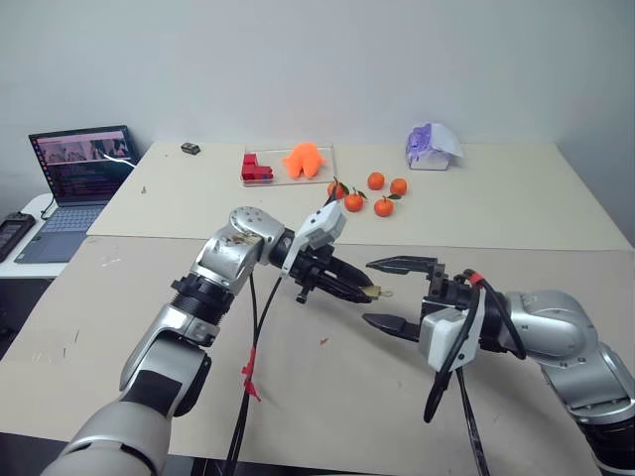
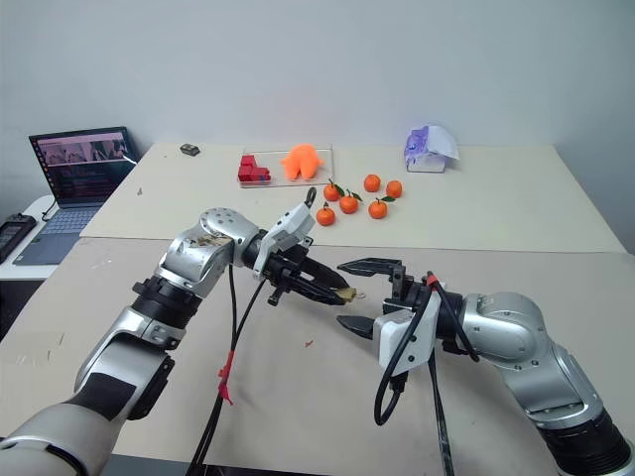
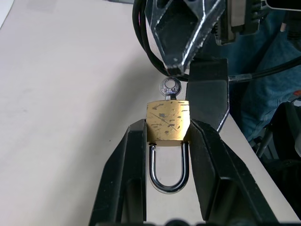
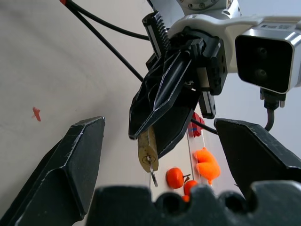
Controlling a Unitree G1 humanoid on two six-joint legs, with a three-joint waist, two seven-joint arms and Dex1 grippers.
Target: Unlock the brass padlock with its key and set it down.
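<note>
I take the padlock [image 3: 168, 120] as my landmark. Far to its left, off the table's [image 1: 556, 198] edge, sits a laptop [image 1: 77, 178] with its screen lit. Closer in, my left gripper [image 1: 369, 291] reaches across toward the right, above the table, and its two black fingers [image 3: 129, 174] are pinched on the sides of the padlock's brass body. The silver shackle [image 3: 168, 170] hangs back between those fingers, toward the wrist. The key [image 3: 169, 88] sticks out of the padlock's far end, its round bow pointing away from the gripper; I see it as a small silver loop just right of the fingertips in the head view.

Behind the padlock, on the far half of the table, lie a red block [image 1: 255, 167], an orange soft toy [image 1: 305, 159] and a cluster of small oranges [image 1: 375, 193]; farther back and right is a pale purple bundle [image 1: 431, 145].

Just right of the padlock, my right gripper [image 1: 397, 294] faces it with fingers [image 4: 70, 160] spread wide, one above and one below the key's level, touching neither key nor padlock.
</note>
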